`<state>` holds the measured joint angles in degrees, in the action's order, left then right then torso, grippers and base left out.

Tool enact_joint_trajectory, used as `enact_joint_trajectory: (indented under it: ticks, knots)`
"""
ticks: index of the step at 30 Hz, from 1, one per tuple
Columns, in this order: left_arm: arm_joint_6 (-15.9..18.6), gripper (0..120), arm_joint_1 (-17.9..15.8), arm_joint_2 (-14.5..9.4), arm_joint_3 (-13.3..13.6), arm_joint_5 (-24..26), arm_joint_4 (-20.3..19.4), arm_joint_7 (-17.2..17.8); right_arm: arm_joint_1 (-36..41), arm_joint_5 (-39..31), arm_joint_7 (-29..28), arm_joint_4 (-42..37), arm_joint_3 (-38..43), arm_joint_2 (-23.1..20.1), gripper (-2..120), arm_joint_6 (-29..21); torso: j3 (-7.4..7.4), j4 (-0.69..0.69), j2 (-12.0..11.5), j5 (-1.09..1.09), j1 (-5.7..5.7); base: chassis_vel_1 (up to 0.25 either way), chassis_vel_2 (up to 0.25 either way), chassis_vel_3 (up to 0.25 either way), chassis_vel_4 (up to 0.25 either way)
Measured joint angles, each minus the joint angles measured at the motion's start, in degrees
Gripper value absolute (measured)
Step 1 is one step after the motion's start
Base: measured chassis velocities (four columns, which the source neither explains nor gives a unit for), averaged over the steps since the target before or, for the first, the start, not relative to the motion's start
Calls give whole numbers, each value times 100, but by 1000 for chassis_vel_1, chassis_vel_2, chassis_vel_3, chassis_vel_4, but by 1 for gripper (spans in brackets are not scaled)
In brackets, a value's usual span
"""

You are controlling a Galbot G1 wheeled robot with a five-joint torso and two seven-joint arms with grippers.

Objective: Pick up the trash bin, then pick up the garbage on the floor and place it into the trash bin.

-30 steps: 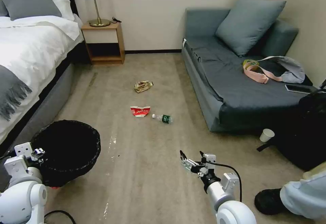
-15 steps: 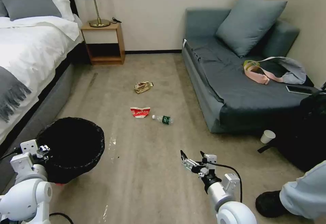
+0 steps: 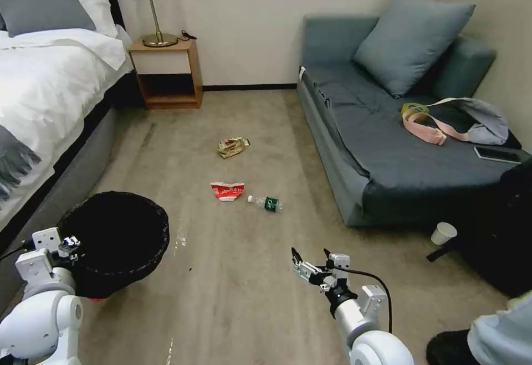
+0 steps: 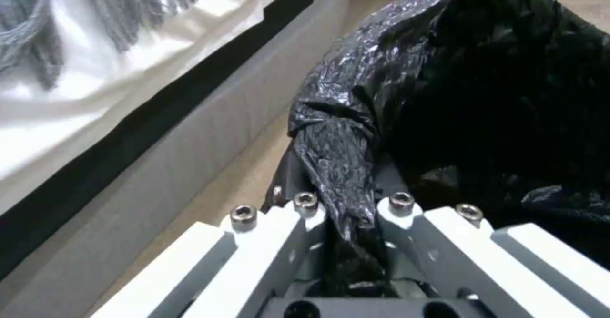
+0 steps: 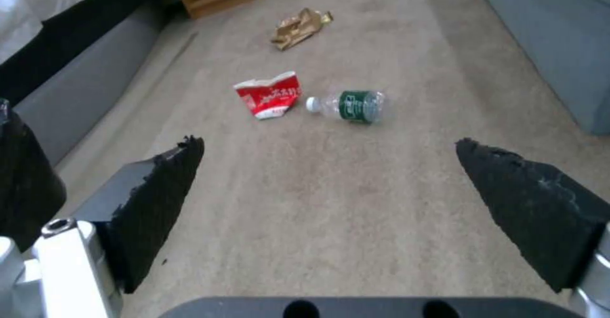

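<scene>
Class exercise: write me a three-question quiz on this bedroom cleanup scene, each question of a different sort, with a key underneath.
1. True or false: the left gripper is shut on the black liner of the trash bin.
2. Multiple choice: which piece of garbage lies nearest the nightstand? A. bottle B. red carton C. gold wrapper
3. Fill in: the right gripper is ____ and holds nothing, out over the floor short of the garbage.

Key
1. True; the liner is pinched between its fingers.
2. C.
3. Open.
</scene>
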<state>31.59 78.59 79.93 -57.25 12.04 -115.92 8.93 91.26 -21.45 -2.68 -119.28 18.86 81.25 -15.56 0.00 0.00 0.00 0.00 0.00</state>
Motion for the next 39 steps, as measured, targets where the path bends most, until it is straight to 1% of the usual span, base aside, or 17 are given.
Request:
enact_joint_trajectory:
  ticks: [11,27,39]
  knots:
    - [-39,4,-11,-33,0,25,31,-32,71,81,25,-29,5,30,100,26,0,0,0,0,0,-83,80,82,-76]
    - [-67,4,15,-65,5,44,19,-60,169,230,32,-59,-17,58,100,48,0,0,0,0,0,-119,124,122,-120]
    - [-91,4,87,-19,23,49,-24,-78,215,508,90,-6,-158,86,100,54,0,0,0,1,0,-123,118,122,-110]
